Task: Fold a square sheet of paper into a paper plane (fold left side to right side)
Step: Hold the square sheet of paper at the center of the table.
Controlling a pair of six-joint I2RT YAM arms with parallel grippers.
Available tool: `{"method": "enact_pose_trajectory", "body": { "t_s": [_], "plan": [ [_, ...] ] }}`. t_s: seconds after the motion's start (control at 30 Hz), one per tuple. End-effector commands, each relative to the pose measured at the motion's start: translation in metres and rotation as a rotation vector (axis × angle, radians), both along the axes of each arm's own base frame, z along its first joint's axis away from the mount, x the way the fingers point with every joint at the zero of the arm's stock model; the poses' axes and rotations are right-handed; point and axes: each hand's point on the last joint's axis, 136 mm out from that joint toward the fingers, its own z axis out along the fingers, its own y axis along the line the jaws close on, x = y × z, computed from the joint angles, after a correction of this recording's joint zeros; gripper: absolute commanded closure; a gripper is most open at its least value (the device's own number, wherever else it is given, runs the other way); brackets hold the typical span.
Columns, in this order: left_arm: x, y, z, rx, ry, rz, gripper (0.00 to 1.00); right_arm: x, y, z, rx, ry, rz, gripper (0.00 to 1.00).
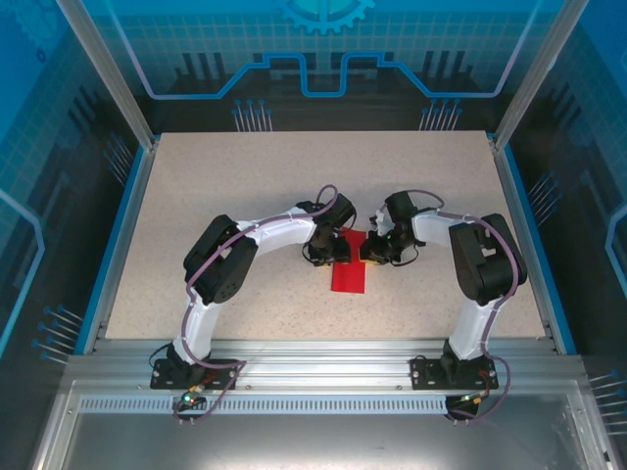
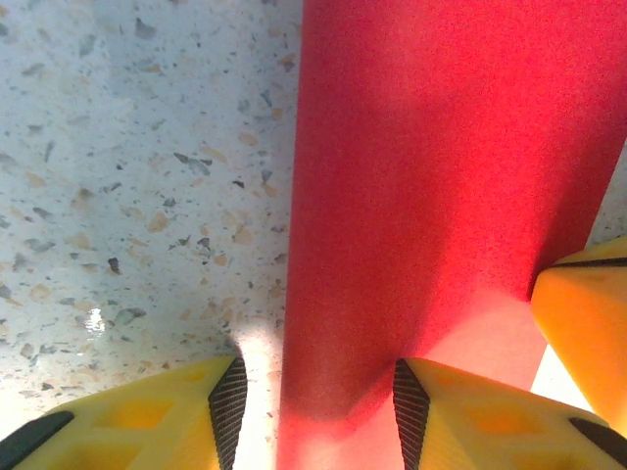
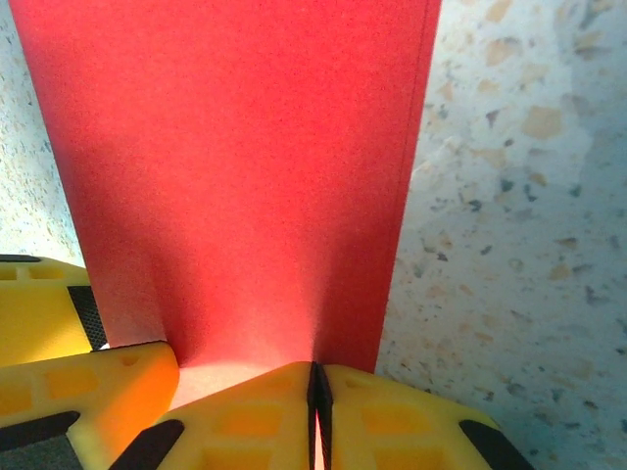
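The sheet of paper is thin, matte, bright red and folded to a narrow rectangle. It lies mid-table on the speckled, stone-look table, its long axis running from the near edge to the far one. Midway along its right edge the right gripper, yellow with black ribbed pads, is pinched closed on the paper. The left gripper stands parted astride one long edge.

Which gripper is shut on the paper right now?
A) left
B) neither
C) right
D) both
C: the right gripper has its fingers pressed together on the right edge of the paper, with a red sliver showing between them. The left gripper stands open, its fingers apart on either side of the paper's edge.
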Motion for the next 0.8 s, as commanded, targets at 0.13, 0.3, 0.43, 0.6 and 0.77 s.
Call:
{"method": "enact_pose_trajectory", "body": {
  "t_s": [0.13,0.3,0.43,0.6,0.77],
  "plan": [
    [0.008,0.013,0.049,-0.081,-0.073,0.026,0.49,-0.029,-0.021,-0.038,-0.105,0.113,-0.001,0.89],
    [0.009,0.015,0.079,-0.134,-0.128,0.018,0.48,-0.030,-0.022,-0.038,-0.105,0.113,-0.001,0.89],
    [0.005,-0.004,0.090,-0.256,-0.117,-0.009,0.51,-0.029,-0.022,-0.037,-0.104,0.110,0.001,0.89],
    [0.004,-0.024,0.078,-0.346,-0.061,-0.016,0.60,-0.028,-0.020,-0.036,-0.095,0.104,0.004,0.89],
    [0.002,-0.041,0.063,-0.406,-0.007,-0.032,0.68,-0.027,-0.020,-0.035,-0.095,0.102,0.005,0.89]
  ]
}}
